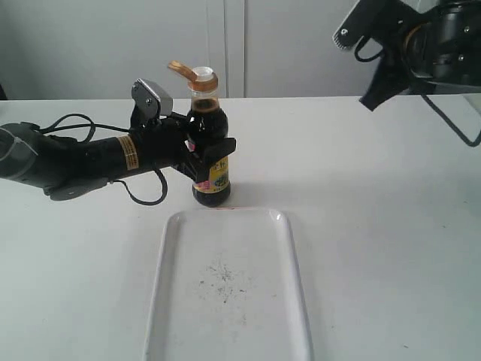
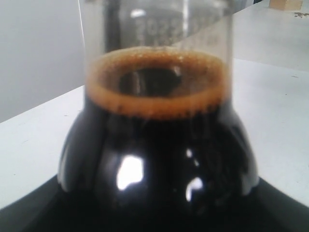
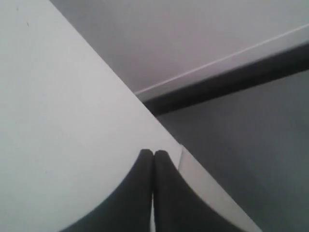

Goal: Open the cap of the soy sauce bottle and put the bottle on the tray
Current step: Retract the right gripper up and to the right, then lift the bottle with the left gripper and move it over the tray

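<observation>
Exterior: my left gripper [image 1: 204, 156] clamped round bottle [image 1: 207, 120] body. Bottle upright, just beyond tray [image 1: 263, 316] far rim, not yet on it. Flap of cap [image 1: 197, 75] open. My right gripper [image 1: 352, 34] high, well off from tray.

Left wrist: bottle fills view, sauce [image 2: 159, 159] foamy at neck.

Right wrist: fingers [image 3: 140, 193] pressed together, empty.

Risk: cap open, so tilt in carry spills sauce; base catching tray rim tips bottle.

- Shows a matte black, tubular left arm [image 1: 75, 158] banded by a yellow sticker [image 1: 129, 153].
- Trails a looping black cable [image 1: 143, 202].
- Shows a black, square-tipped right gripper [image 3: 153, 155].
</observation>
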